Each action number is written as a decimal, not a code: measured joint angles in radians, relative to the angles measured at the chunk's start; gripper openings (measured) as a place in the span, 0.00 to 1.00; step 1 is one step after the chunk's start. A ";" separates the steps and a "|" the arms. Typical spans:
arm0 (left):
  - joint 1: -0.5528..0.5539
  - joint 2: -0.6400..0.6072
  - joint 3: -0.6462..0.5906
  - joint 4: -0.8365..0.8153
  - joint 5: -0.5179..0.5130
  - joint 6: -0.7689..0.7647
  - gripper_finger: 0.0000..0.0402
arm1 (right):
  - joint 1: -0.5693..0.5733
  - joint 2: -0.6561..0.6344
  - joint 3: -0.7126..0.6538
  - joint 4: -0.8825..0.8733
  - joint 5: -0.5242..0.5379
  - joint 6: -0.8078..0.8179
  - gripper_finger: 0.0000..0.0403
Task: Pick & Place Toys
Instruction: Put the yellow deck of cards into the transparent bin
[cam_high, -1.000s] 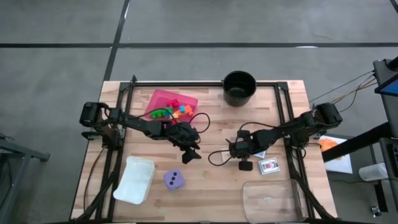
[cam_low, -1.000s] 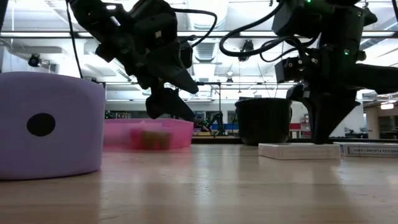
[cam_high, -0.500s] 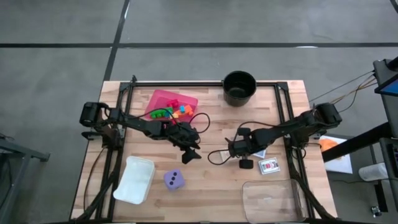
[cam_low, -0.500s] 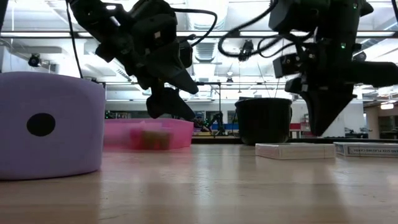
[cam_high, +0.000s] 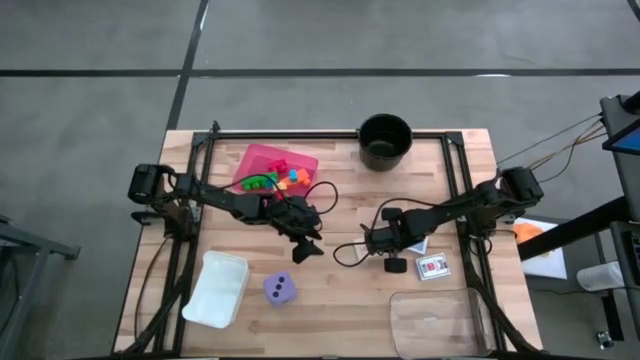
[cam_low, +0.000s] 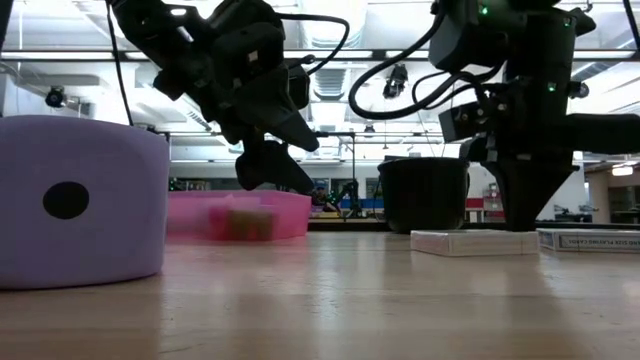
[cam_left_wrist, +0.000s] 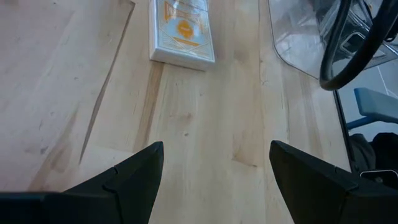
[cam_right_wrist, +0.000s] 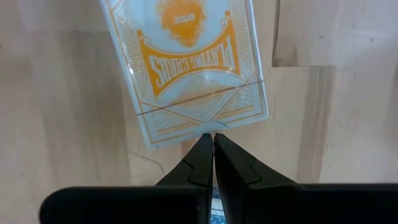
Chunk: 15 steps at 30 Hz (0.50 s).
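Note:
An orange-backed card pack (cam_right_wrist: 186, 68) lies flat on the table under my right gripper (cam_right_wrist: 213, 138), which is shut and points down at the pack's edge near the table's middle (cam_high: 388, 248). The pack also shows in the low view (cam_low: 470, 242) and the left wrist view (cam_left_wrist: 182, 34). My left gripper (cam_high: 305, 245) is open and empty above the table, left of the pack. The purple die (cam_high: 281, 290) rests on the table near the front. The white-red card (cam_high: 432, 266) lies right of my right gripper. Small bricks (cam_high: 283, 178) lie in the pink tray (cam_high: 262, 158). My right gripper touches the orange card pack with its shut fingertips (cam_right_wrist: 205, 146) at the pack's short edge (cam_right_wrist: 208, 132). The fingers come from above, pointing down. In the low view they stand on the pack's right end (cam_low: 522, 234). The pack lies flat on the table.
A black round pot (cam_high: 385, 140) stands at the far edge. A white lid (cam_high: 215, 288) lies at the front left and a clear container (cam_high: 435, 320) at the front right. Another card pack (cam_low: 590, 240) lies right of the orange one.
My right gripper has risen off the orange card pack and come down again onto its end, staying shut. The pack has slid a little along the table.

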 joint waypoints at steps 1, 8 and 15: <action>0.000 0.000 0.000 0.000 0.000 0.000 0.73 | 0.000 0.001 0.000 0.000 0.000 -0.001 0.04; 0.000 0.000 0.000 0.000 0.000 0.000 0.73 | 0.000 -0.020 0.001 0.000 0.005 -0.007 0.04; 0.000 0.000 -0.001 0.000 0.000 0.000 0.73 | 0.000 -0.028 0.003 0.003 0.005 -0.007 0.04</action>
